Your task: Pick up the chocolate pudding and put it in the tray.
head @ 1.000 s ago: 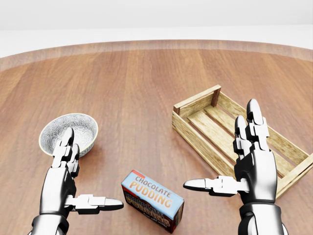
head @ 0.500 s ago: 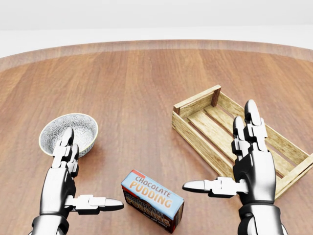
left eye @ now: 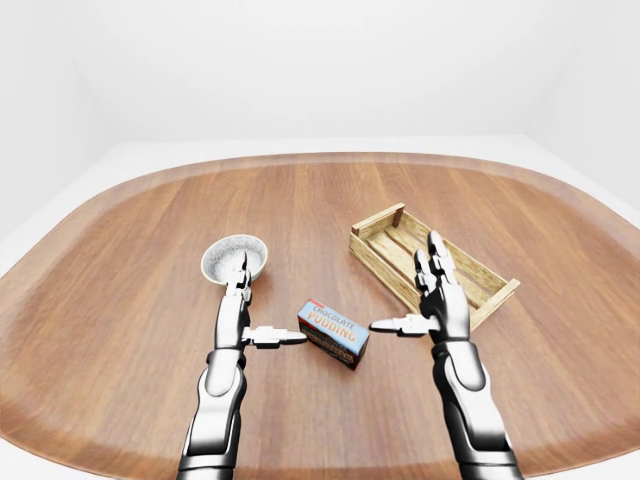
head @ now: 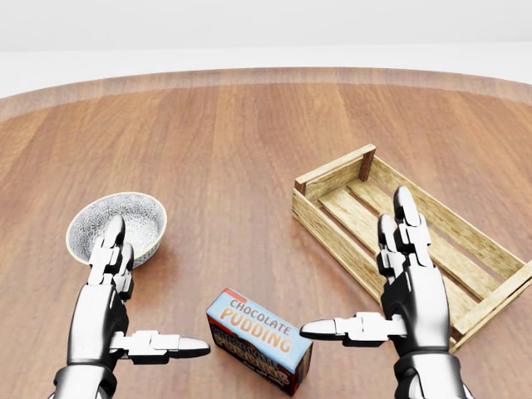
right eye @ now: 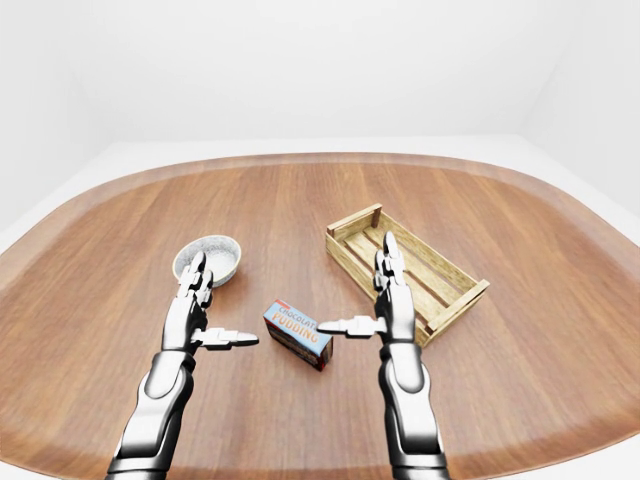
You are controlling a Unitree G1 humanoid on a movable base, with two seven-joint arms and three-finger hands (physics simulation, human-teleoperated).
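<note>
The chocolate pudding [head: 259, 341] is a light-blue and brown box lying flat on the wooden table, at the bottom centre of the head view. My left hand [head: 156, 284] stands open just left of the box, fingers up and thumb pointing at it, not touching. My right hand [head: 354, 264] is open on the box's right, its thumb tip hovering over the box's right end without touching it. The tray [head: 330, 229] is an empty slatted wooden crate to the right, lying partly behind my right hand.
A speckled grey bowl [head: 133, 214] sits on the table left of centre, right behind my left hand's fingers. The round wooden table [left eye: 300, 200] stretches wide around everything, with its rim curving across the top of the views.
My right hand has shifted left and down toward the pudding box, its thumb now closer to the box's right end. The left hand, box, crate and bowl have stayed put.
</note>
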